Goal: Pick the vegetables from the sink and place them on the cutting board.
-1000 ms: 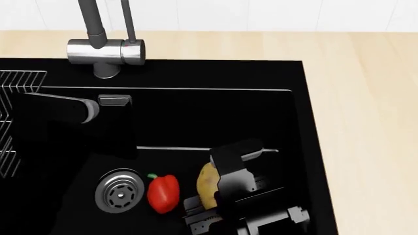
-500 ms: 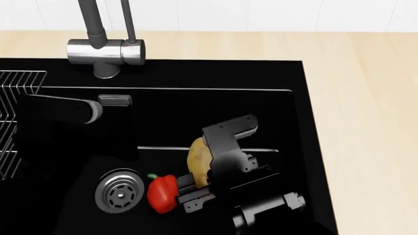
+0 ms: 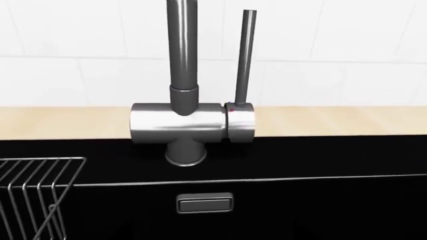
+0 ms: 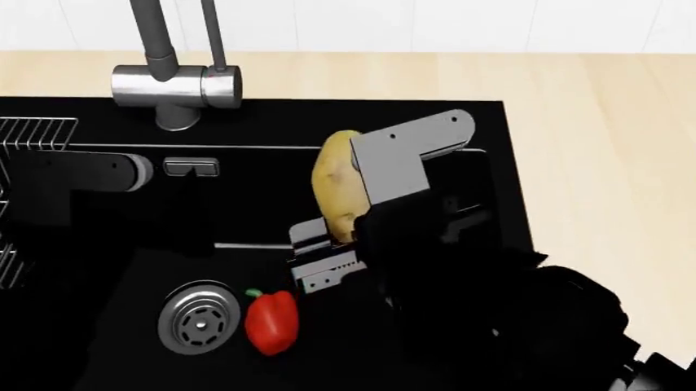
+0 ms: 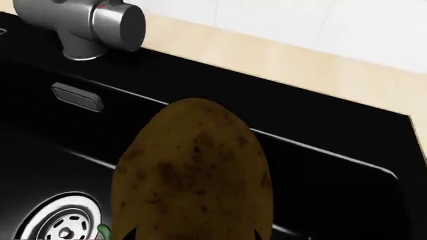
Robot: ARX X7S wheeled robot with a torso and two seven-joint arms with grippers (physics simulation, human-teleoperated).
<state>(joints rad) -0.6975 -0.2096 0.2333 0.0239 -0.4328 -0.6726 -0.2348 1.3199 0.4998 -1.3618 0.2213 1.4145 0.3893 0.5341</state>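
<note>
My right gripper [image 4: 350, 210] is shut on the tan speckled potato [image 4: 335, 181] and holds it upright above the black sink [image 4: 495, 171], near the back wall. The potato [image 5: 193, 175] fills the middle of the right wrist view. A red bell pepper [image 4: 270, 322] with a green stem lies on the sink floor beside the round steel drain [image 4: 199, 318]. My left arm [image 4: 93, 183] hangs dark over the sink's left side, and one of its jaws shows in the head view. The cutting board is out of view.
The grey faucet [image 4: 174, 85] stands at the sink's back edge, close in front of the left wrist camera as the faucet [image 3: 190, 125]. A wire rack [image 4: 31, 134] sits at the far left. Light wood counter [image 4: 609, 163] runs to the right and behind.
My right gripper has risen from the sink floor with the potato, moving up and toward the back. The pepper stays by the drain. The left arm has drifted slightly left.
</note>
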